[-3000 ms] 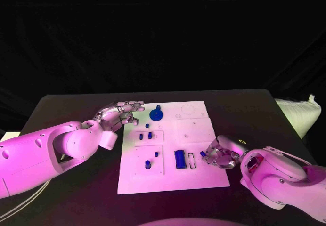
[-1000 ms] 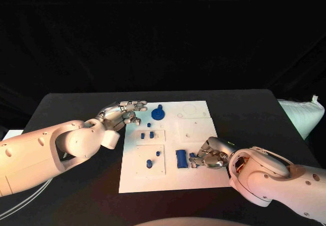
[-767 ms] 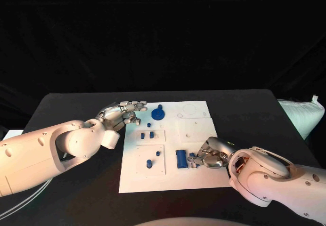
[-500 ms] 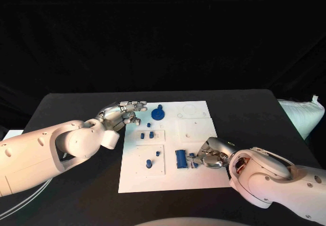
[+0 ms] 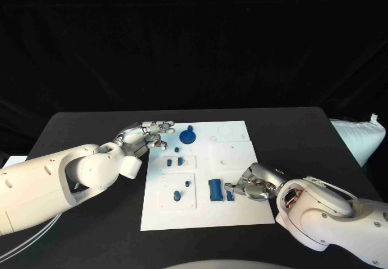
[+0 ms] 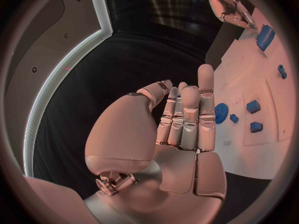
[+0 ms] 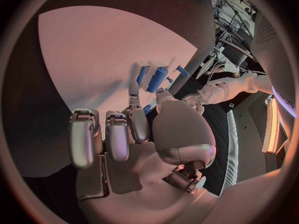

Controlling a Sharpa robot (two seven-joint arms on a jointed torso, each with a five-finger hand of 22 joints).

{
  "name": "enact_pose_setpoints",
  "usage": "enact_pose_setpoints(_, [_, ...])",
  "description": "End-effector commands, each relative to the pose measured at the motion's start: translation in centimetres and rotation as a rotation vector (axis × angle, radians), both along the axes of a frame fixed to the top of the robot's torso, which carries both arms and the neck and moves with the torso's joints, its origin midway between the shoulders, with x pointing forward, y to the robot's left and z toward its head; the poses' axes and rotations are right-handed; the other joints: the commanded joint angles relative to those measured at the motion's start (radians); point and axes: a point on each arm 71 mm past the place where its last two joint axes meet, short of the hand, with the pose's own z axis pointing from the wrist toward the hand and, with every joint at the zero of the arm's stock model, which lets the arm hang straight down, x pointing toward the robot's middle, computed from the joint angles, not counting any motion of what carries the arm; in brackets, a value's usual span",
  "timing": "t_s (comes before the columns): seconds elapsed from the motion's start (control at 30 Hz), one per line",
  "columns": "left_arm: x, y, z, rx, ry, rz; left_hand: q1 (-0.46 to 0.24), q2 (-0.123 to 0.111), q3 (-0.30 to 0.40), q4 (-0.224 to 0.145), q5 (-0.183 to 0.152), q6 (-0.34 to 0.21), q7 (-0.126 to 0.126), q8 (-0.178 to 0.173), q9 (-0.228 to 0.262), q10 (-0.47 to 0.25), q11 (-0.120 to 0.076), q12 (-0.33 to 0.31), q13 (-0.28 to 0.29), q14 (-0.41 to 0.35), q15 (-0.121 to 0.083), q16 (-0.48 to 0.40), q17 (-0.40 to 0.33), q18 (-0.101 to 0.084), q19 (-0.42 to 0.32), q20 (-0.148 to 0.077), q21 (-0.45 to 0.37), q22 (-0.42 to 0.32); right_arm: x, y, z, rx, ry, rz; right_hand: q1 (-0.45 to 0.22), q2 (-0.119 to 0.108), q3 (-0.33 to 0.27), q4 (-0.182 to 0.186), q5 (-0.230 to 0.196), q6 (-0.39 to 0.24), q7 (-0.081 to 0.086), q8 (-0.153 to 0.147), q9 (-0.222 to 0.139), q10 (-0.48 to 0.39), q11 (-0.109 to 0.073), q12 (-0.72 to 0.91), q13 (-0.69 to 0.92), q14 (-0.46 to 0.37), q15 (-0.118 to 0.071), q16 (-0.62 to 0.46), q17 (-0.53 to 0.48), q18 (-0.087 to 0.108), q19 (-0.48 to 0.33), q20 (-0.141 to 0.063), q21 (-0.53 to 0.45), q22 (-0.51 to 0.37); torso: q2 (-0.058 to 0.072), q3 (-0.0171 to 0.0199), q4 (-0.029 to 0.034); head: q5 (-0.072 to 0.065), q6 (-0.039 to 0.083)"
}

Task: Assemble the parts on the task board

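Right fingertip on small blue part (image 5: 230,194) in its place (image 5: 252,188) beside blue block (image 5: 215,189); left hand (image 5: 146,136) empty, fingers loose.

Blue parts (image 5: 215,189) crowd the task board's (image 5: 243,216) left half; its near strip seems bare.

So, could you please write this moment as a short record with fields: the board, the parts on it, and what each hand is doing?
board: white task board lying flat on the black table
large parts: blue round part at the far end; blue block nearer the robot
small parts: several small blue pieces on the board's left half
left hand: holds nothing, fingers extended, at the board's far left corner
right hand: at the board's right edge, a fingertip on a small blue part just beside the block
seated or not: cannot tell
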Motion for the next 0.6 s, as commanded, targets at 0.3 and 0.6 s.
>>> enact_pose_setpoints(0.3, [0.0,-0.2,0.0,-0.012,-0.009,-0.017,-0.005,0.003,0.0,-0.008,0.004,-0.005,-0.001,0.004,0.001,-0.008,-0.003,0.007,0.001,-0.006,0.002,0.002,-0.002,0.011,-0.008,0.002,-0.004,-0.001,0.2,-0.5,0.4,0.096,-0.036,-0.005,0.115,-0.005,-0.038,-0.027,0.028,-0.072,0.025,-0.035,-0.005,0.039,0.014,-0.055,0.123,0.095,0.007,-0.021,0.213,-0.003,0.044,0.005,-0.034,0.113,-0.003,-0.0012,0.0019,-0.003,0.003])
enact_pose_setpoints(0.6, [0.6,0.2,-0.6,0.001,-0.016,0.043,-0.019,0.0,-0.01,-0.006,-0.01,-0.01,0.001,0.01,0.001,-0.016,0.0,0.02,0.0,-0.073,0.008,-0.047,-0.092,0.009,-0.04,0.007,-0.02,-0.009,4.6,-3.8,1.7,0.477,-0.042,-0.153,0.294,0.005,-0.052,-0.093,0.024,-0.163,0.068,-0.069,-0.049,-0.096,0.05,-0.453,-0.061,0.035,0.039,-0.199,-0.017,0.055,-0.062,0.035,-0.265,-0.124,-0.025,-0.0072,0.0013,-0.011,0.023])
